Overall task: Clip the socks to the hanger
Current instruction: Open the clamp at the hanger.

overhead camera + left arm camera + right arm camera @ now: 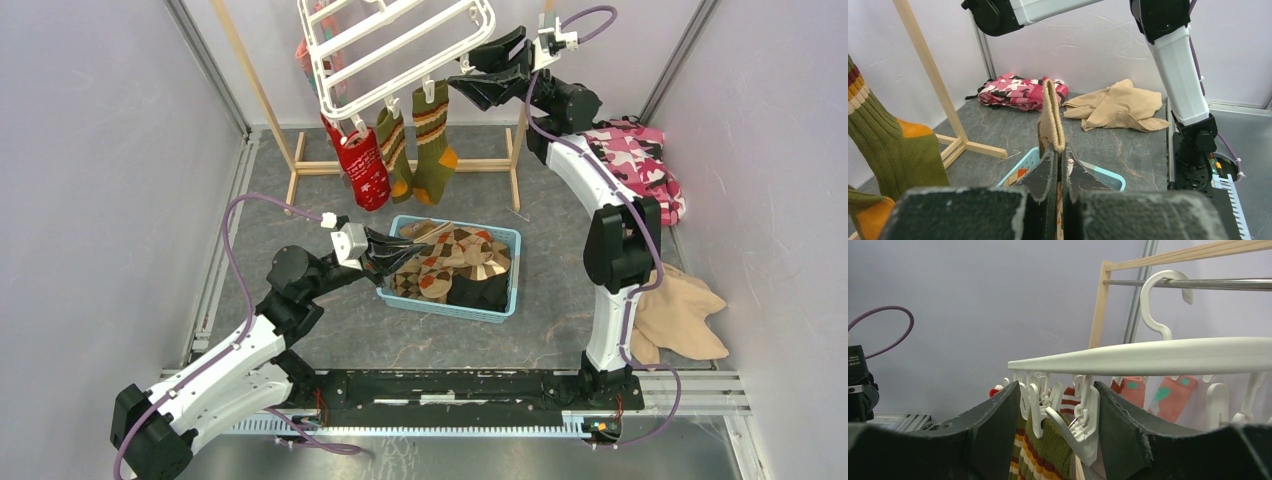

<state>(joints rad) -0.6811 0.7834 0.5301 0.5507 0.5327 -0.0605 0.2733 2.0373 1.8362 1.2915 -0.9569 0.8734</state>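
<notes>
Sock first: a tan ribbed sock (1052, 115) is pinched in the left gripper (1060, 156), whose jaws are pressed together on it just over the light blue basket (462, 311) in the middle of the tabletop (420, 340), where the other socks (455, 262) lie heaped. Its folded cuff end stands out past the tips, but its long axis hangs down across the jaws, only the cuff's edge pointing away from the arm. Up behind, the white hanger (1173, 354) hangs tilted from the wooden stand (251, 75), with red and olive socks (435, 145) clipped on its near rim. The right gripper (1058, 410) sits there with jaws apart, straddling a clip (1087, 430). To my eye, a good lift brings the cuff edge-on to that clip, with enough cloth proud of the jaws for it to bite.
</notes>
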